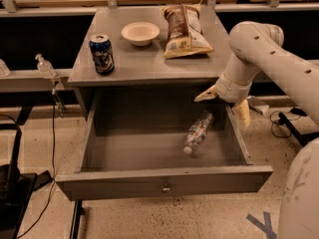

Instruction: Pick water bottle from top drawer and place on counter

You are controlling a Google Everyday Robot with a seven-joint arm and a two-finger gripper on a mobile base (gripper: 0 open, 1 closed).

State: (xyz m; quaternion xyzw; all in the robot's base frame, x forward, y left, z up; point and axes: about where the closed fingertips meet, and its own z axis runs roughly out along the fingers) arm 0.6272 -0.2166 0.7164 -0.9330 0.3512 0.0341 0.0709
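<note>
The open gripper (225, 104) is hovering over the right rear of the top drawer (164, 182), near the water bottle (198, 132). The grey tabletop (149, 61) above the drawer is carrying a soda can (102, 54), bowl (140, 33) and chip bag (184, 31).

top drawer (114, 183) open from above; counter (149, 63) front edge overhangs its back. gripper (225, 103), fingers spread, sits at the right wall under that edge, just above water bottle (197, 132). drawer floor left of bottle free. counter: soda can (101, 54) front-left, bowl (140, 33) and chip bag (184, 31) at back; front-centre and front-right free.
</note>
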